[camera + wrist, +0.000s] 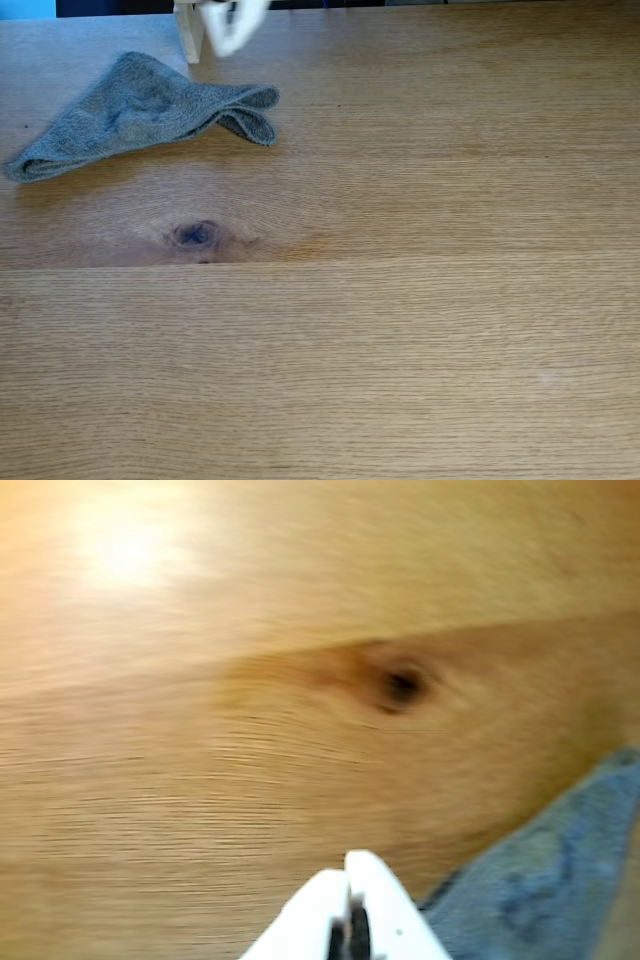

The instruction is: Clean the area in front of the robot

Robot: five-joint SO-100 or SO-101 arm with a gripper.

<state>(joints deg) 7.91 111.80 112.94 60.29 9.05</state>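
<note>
The light oak tabletop (400, 300) fills the fixed view, with its dark oval knot (196, 235) left of centre and a faint pale smudge (546, 378) at lower right. My white gripper (235, 25) shows blurred at the top edge, above and just right of the grey terry cloth (140, 110), apart from it. In the wrist view the gripper (348, 880) pokes up from the bottom edge, its two white fingertips pressed together with nothing between them. There the knot (400, 685) lies ahead and the cloth (540, 880) sits at the lower right.
A pale wooden post (188, 30) stands at the top edge beside the gripper. A bright glare patch (125, 545) shows on the wood in the wrist view. Bare wood spreads right of and below the cloth.
</note>
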